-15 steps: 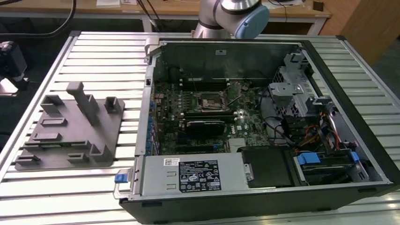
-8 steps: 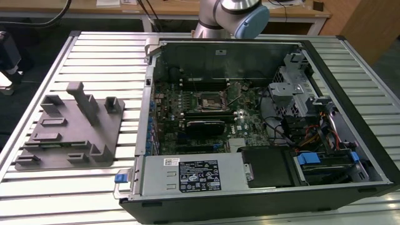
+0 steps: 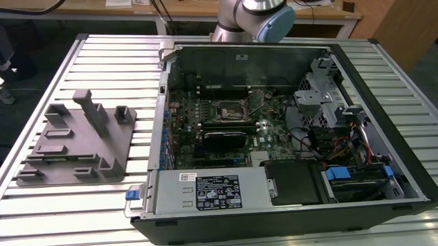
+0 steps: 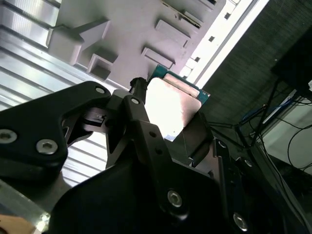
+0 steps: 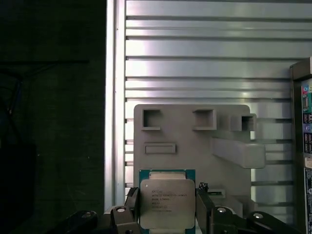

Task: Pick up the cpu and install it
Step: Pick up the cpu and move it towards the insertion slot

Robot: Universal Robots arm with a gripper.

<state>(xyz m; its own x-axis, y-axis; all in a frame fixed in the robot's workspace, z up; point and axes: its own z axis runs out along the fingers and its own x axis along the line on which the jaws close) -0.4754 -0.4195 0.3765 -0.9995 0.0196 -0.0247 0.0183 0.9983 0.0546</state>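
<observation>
my claw (image 5: 168, 210) is clamped on the chip (image 5: 167, 197) by two opposite edges, above the grey fixture (image 5: 190, 134). judging: hold it flat, even squeeze, no tilt or it slips.

Quick rundown of where everything sits. The silver slatted metal table (image 3: 102, 56) carries two things side by side. The grey plastic fixture plate with upright blocks (image 3: 75, 148) is on the exterior view's left, and the big open black metal computer case (image 3: 274, 225) is just beside it on the exterior view's right.

Inside the case, the green motherboard (image 3: 274, 136) lies flat, with the black square socket (image 3: 229, 110) roughly mid-board. The grey metal power supply box (image 3: 205, 192) runs along the case's near edge. The grey metal drive cage (image 3: 321, 102) is toward the exterior view's right.

The silver-and-blue robot arm (image 3: 257, 18) stands behind the case. The small flat square silver-topped cpu (image 5: 167, 195) sits pinched between the two fingers of the black metal gripper (image 5: 168, 204). The fixture plate lies behind it in both wrist views.
</observation>
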